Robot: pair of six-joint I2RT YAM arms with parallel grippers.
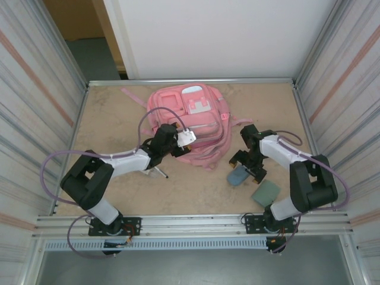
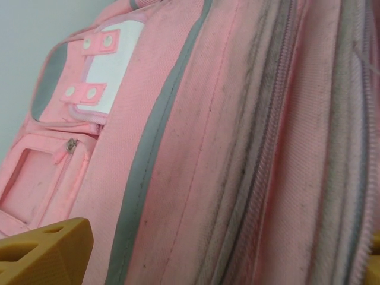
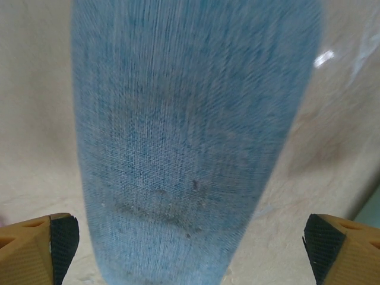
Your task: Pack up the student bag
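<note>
1. My right gripper (image 3: 190, 246) hangs over the pencil case (image 1: 239, 176), spread wide with a finger on each side. I should go straight down and squeeze its middle.
2. My left gripper (image 1: 177, 145) is at the near edge of the student bag (image 1: 190, 116). It is spread.
3. The bag lies at the back of the bench (image 1: 119, 119).

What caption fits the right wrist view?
Open right gripper straddles the blue pencil case lying on the table.
</note>
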